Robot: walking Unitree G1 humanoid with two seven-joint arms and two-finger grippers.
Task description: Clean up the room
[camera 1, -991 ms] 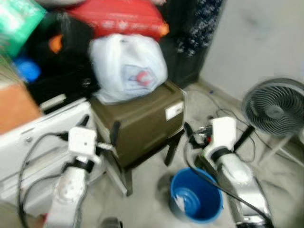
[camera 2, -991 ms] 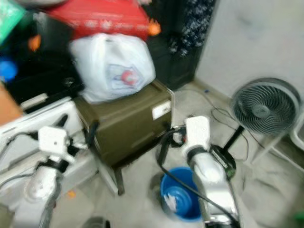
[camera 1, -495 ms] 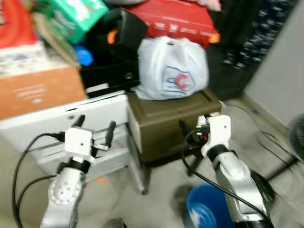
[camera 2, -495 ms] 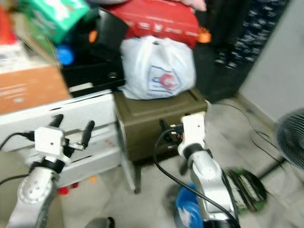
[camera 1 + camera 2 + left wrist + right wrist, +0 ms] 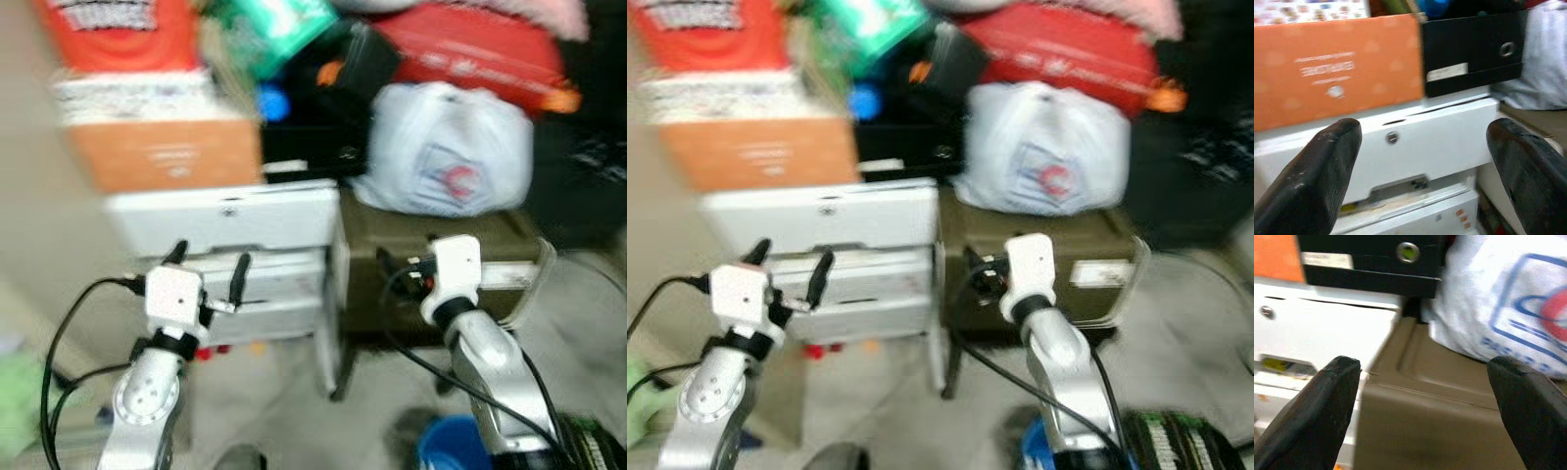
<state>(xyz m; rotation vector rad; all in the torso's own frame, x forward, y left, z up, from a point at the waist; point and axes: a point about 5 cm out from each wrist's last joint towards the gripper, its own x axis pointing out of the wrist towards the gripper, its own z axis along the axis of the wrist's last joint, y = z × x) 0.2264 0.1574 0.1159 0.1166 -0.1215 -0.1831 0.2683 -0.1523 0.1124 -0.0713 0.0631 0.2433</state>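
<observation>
Facing you was a blurred stack of clutter: a white cabinet (image 5: 235, 220) at ten o'clock, with an orange box (image 5: 167, 152) on top and a black case (image 5: 1471, 46) beside that box. At two o'clock stood an olive-brown crate (image 5: 431, 245) carrying a white plastic bag (image 5: 446, 147), and a red bag (image 5: 470, 54) lay higher, at one o'clock. A blue bucket (image 5: 456, 452) sat on the floor at five o'clock. Your left gripper (image 5: 209, 271) hung in front of the cabinet, fingers spread apart and holding nothing. Your right gripper (image 5: 1420, 396) pointed at the crate, its fingers (image 5: 1322, 406) also wide apart and empty.
</observation>
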